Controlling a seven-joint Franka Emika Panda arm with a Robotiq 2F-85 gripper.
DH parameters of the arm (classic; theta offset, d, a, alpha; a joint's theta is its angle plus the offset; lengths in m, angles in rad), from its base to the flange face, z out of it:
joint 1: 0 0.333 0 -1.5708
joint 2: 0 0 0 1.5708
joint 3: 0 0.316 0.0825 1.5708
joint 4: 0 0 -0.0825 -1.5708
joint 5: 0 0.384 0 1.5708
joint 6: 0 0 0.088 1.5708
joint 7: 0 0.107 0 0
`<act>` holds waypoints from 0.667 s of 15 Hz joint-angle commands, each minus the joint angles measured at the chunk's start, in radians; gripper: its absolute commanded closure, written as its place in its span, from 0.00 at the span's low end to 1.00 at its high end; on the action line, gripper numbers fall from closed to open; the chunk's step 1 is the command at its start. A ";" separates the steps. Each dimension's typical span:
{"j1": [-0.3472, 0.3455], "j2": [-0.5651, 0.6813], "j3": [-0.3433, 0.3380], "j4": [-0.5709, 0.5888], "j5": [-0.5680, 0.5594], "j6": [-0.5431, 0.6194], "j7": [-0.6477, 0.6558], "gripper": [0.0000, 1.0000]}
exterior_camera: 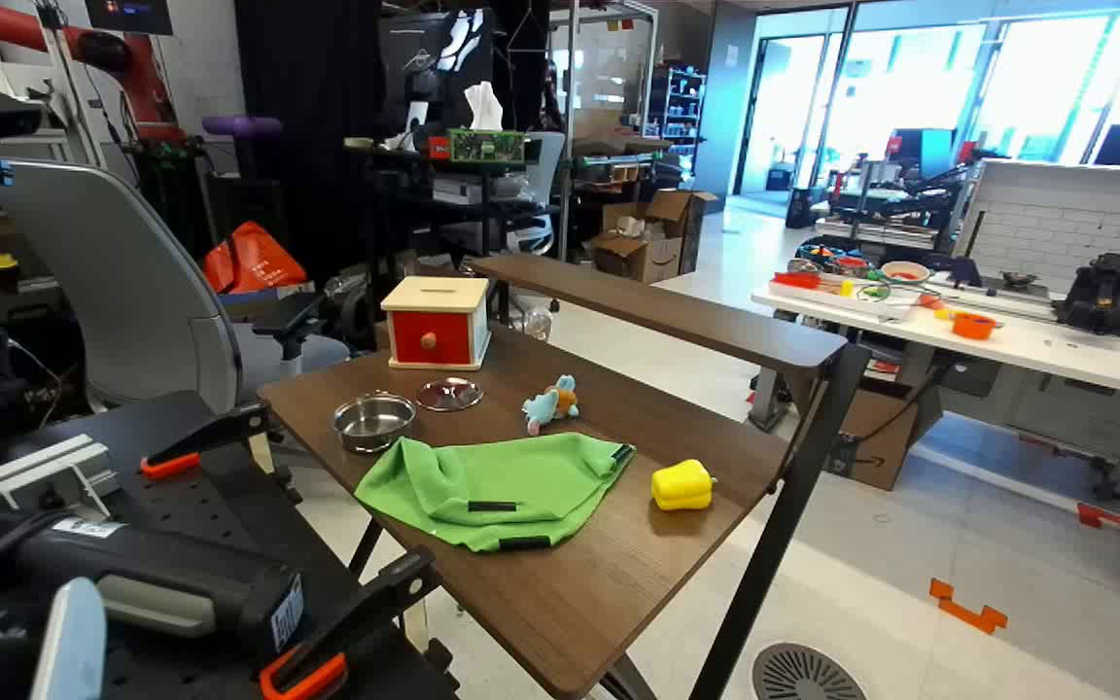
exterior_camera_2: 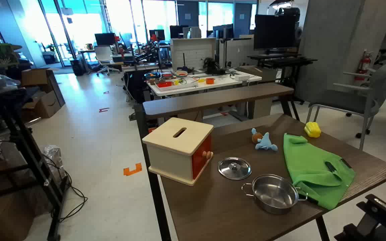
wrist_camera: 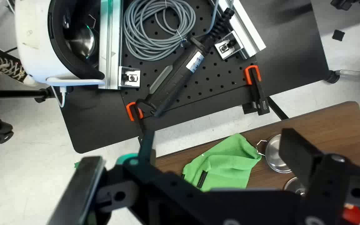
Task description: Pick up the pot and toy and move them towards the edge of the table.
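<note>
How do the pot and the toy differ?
Color: the pot is shiny silver, while the toy is pale blue with a brownish-orange part.
Shape: the pot is round, shallow and open on top, with loop handles; the toy is an irregular little figure with parts sticking out.
Size: the pot is wider than the toy.
Shared: both sit on the brown table.

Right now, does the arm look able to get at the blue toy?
Probably yes: nothing covers the toy, the green cloth lies beside it, and the tool is open, though reach can't be confirmed.
</note>
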 commanded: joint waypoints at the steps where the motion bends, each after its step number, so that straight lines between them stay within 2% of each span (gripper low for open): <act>1: -0.005 0.000 0.004 0.001 0.002 -0.001 -0.002 0.00; 4: -0.008 0.016 0.011 -0.020 0.012 0.107 0.029 0.00; 7: -0.005 0.073 0.025 -0.048 0.006 0.317 0.058 0.00; 10: 0.012 0.192 0.048 -0.078 -0.005 0.538 0.056 0.00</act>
